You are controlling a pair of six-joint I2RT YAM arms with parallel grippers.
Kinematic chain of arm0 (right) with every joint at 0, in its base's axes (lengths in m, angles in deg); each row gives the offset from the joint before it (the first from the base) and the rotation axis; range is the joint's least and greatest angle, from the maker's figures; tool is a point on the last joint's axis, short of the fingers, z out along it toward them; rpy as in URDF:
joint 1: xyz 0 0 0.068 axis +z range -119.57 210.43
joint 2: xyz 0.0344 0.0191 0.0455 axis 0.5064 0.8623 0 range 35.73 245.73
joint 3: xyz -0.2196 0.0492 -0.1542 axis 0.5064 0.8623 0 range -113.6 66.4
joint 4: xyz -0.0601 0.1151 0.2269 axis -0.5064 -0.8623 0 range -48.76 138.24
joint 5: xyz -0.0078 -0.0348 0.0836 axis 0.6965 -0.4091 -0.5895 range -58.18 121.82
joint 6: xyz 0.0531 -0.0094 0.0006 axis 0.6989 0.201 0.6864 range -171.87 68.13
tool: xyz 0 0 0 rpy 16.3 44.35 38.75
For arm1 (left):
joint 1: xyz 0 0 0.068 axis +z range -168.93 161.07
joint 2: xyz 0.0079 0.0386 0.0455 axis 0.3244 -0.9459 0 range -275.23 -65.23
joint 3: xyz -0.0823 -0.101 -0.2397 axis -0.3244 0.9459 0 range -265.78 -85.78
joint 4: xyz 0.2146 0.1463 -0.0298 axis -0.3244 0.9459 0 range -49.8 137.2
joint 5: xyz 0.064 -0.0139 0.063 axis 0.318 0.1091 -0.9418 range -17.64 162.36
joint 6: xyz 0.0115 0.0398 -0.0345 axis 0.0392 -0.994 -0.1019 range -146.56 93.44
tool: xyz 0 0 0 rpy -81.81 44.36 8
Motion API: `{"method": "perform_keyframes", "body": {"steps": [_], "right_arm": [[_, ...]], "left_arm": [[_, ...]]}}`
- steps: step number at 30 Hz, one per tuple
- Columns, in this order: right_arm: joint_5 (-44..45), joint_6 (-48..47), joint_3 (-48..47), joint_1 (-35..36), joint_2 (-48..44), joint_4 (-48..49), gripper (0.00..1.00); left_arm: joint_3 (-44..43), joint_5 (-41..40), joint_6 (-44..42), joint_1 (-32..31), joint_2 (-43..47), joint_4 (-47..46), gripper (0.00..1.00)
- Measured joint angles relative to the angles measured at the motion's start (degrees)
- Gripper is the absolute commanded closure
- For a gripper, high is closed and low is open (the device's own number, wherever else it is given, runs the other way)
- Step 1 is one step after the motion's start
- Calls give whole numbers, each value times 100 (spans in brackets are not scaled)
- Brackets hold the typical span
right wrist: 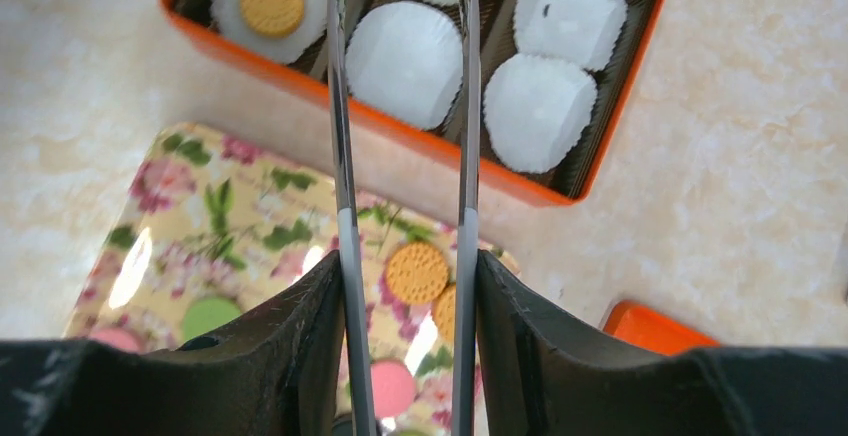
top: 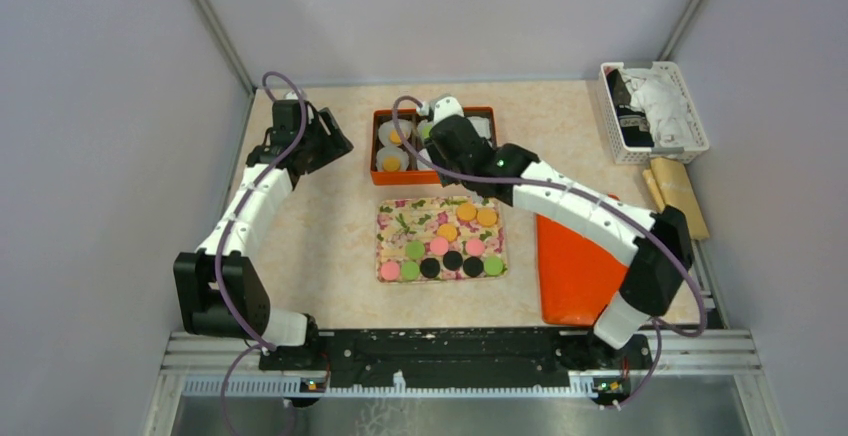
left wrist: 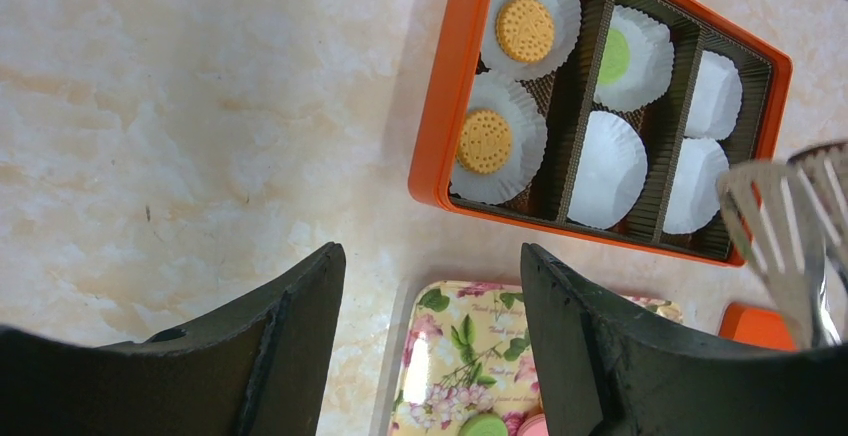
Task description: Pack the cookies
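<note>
Tray [right wrist: 200,196] cookies [right wrist: 417,272], near R gripper [right wrist: 405,281] w/ tongs [right wrist: 343,156]

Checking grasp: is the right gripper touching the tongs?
Touching. Right wrist view: the right gripper has its fingers pressed against the tongs on both sides, no gap.
</note>
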State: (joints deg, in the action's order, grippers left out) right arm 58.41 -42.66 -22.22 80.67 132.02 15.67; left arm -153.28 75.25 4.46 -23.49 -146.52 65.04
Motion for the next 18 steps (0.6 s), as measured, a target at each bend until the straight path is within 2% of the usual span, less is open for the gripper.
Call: {"method": "perform_keyframes", "body": {"steps": [9, 18], "right_arm": [[-7, 369, 1344, 883, -1191, -275, 54], [52, 1204, 2463, 1073, -1904, -778, 52]], "left_arm": [[0, 28, 2, -70, -66, -2, 29], [-13, 28, 35, -282, -85, 0, 29]]}}
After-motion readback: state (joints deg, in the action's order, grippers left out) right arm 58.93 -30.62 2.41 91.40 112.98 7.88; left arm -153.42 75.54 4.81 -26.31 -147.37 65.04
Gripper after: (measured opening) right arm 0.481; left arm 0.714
